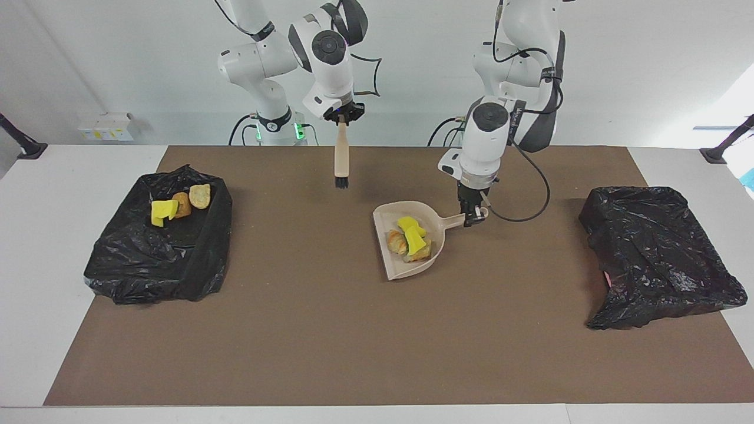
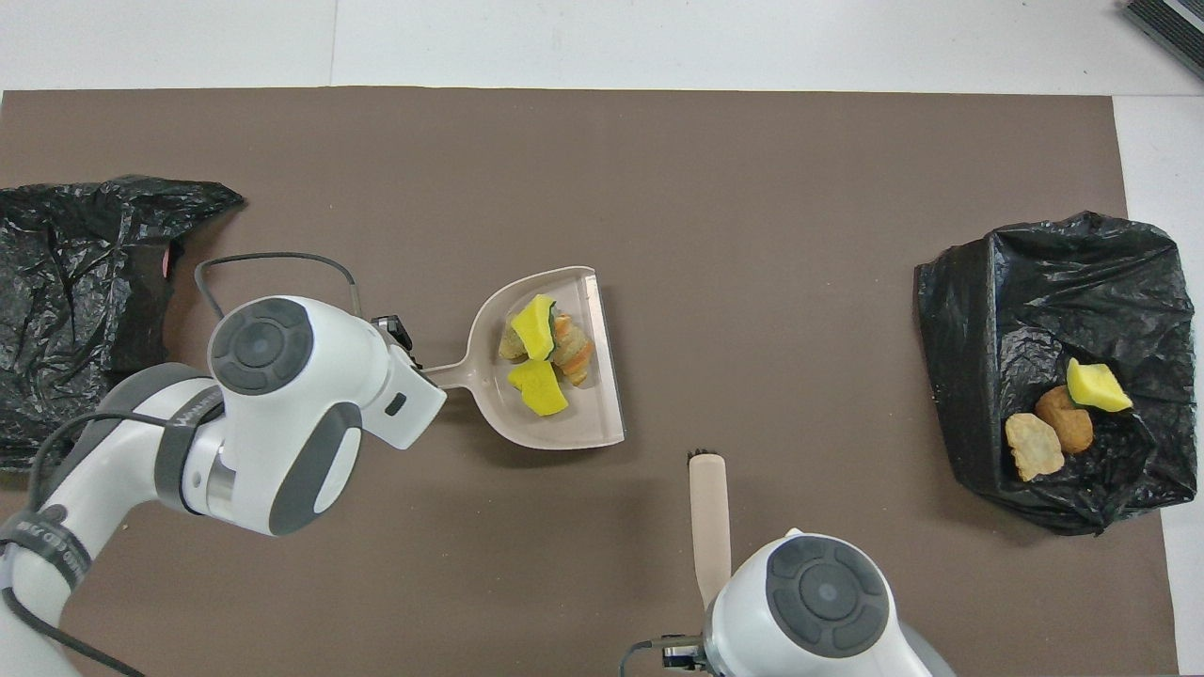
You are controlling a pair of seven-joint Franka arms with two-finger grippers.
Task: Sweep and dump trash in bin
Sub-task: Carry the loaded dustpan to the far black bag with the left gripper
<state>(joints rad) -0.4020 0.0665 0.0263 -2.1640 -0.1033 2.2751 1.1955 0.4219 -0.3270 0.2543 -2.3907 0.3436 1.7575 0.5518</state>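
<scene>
The beige dustpan (image 1: 390, 222) is held above the brown mat mid-table, with yellow foam chunks and tan bread-like lumps of trash (image 1: 411, 237) in it. My left gripper (image 1: 475, 215) is shut on the dustpan's handle. My right gripper (image 1: 341, 118) is shut on the handle of a wooden brush (image 1: 341, 158) and holds it upright, bristles down, above the mat. The brush is apart from the pan, toward the right arm's end. In the overhead view the dustpan (image 2: 583, 428), its trash (image 2: 540, 355) and the brush (image 2: 709, 512) show. The arms cover both grippers there.
A bin lined with a black bag (image 1: 200, 259) stands at the right arm's end of the table and holds a yellow chunk and two bread lumps (image 1: 177, 207); it also shows from overhead (image 2: 978, 301). A second black bag-covered bin (image 1: 654, 253) sits at the left arm's end.
</scene>
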